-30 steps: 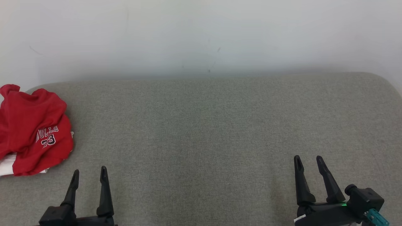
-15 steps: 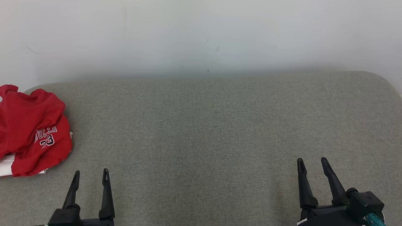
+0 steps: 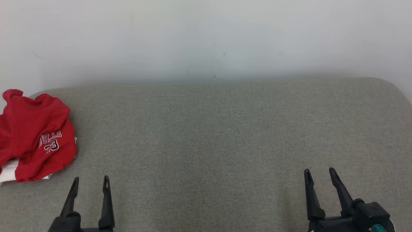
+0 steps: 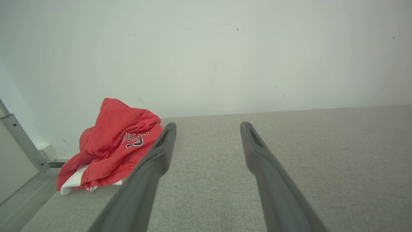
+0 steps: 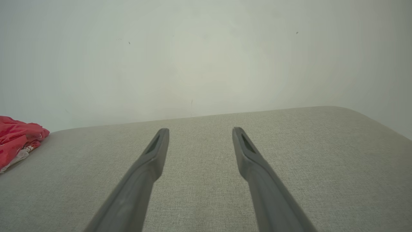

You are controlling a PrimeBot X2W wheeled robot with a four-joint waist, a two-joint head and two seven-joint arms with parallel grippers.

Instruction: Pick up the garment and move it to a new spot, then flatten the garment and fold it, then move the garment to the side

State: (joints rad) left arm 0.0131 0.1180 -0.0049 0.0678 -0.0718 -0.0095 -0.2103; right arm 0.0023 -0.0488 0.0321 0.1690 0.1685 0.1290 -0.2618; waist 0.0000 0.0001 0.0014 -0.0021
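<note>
- Your head view has shifted a little; the crumpled red garment stays put.
- Grey woven fabric surface, plain white wall behind.
- It lies far left, long axis near-to-far, dark-and-white print facing up, white cloth at its near edge.
- Left gripper and right gripper: both released, empty.
</note>
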